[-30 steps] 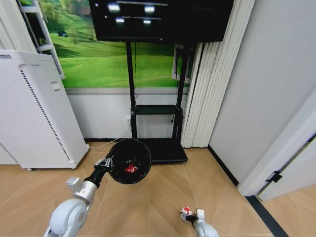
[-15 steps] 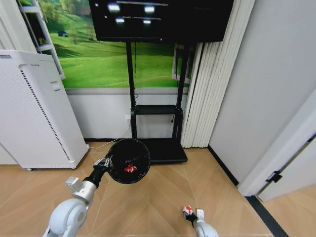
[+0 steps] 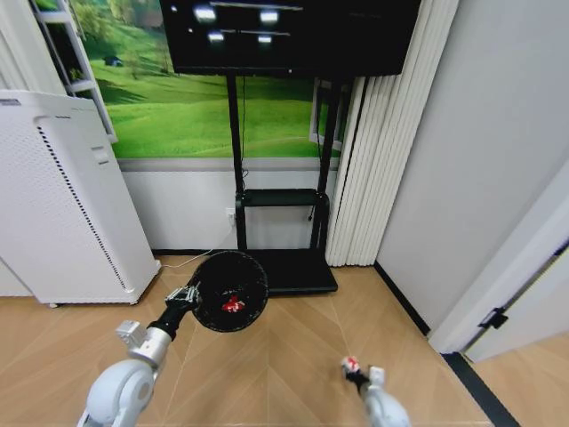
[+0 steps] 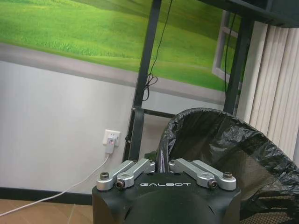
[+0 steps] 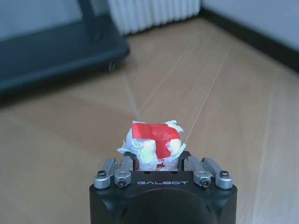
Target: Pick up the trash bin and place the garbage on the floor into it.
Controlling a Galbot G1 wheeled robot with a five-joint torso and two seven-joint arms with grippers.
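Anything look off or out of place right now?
Nothing is spilled or damaged. The small black round trash bin is tipped in the left gripper, with a red wad lying inside. The right gripper is shut on the red-and-white wad above the wooden floor.

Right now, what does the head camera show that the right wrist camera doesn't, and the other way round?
The head view alone shows the left gripper holding the trash bin by its rim, tipped so its opening faces the camera, with a red wad lying inside, plus the white air purifier and the screen on its stand. The right wrist view alone shows the crumpled detail of the red-and-white wad, white paper with a red patch. Both show the right gripper shut on that wad, the wooden floor and the stand's black base.
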